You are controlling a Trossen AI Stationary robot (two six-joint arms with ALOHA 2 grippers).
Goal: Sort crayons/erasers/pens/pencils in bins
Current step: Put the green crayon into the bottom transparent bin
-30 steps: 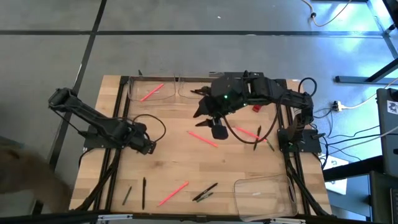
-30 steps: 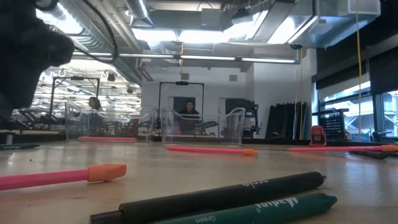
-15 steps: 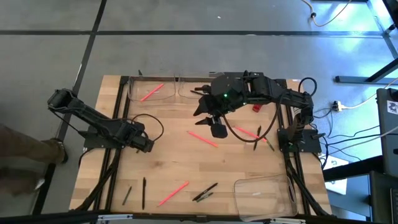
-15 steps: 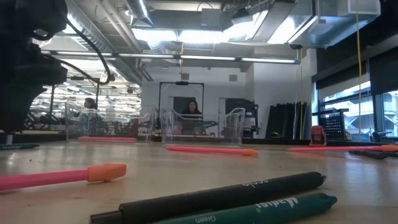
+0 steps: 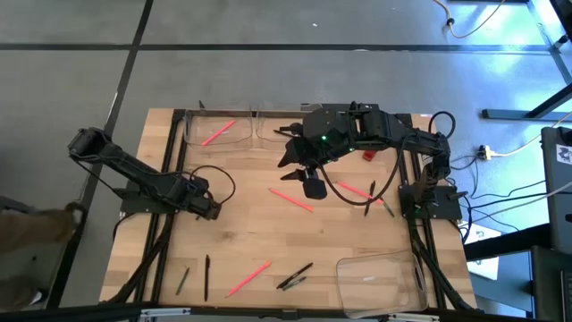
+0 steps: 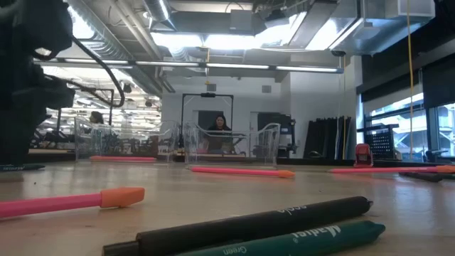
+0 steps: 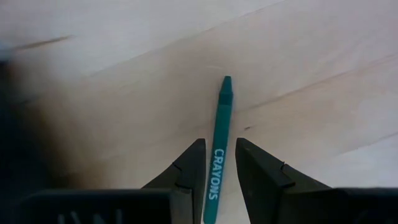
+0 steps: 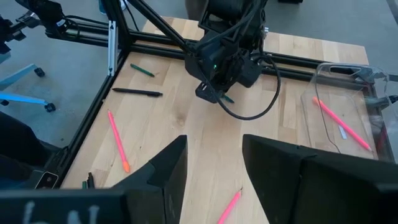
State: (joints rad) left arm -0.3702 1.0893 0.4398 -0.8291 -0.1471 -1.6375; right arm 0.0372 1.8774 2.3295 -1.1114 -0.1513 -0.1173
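Wood table (image 5: pixel 268 233), concrete floor around. Green crayon (image 7: pixel 219 143) lies flat on it at 9 o'clock, between the left gripper (image 7: pixel 216 167) fingers, which are slightly parted and straddling, not yet clamped; set for a pinch, I judge. Right gripper (image 8: pixel 211 165), fingers partly open and empty, hovers near centre. One pink stick (image 5: pixel 217 133) sits in the 11 o'clock bin (image 5: pixel 192 134); others scattered.
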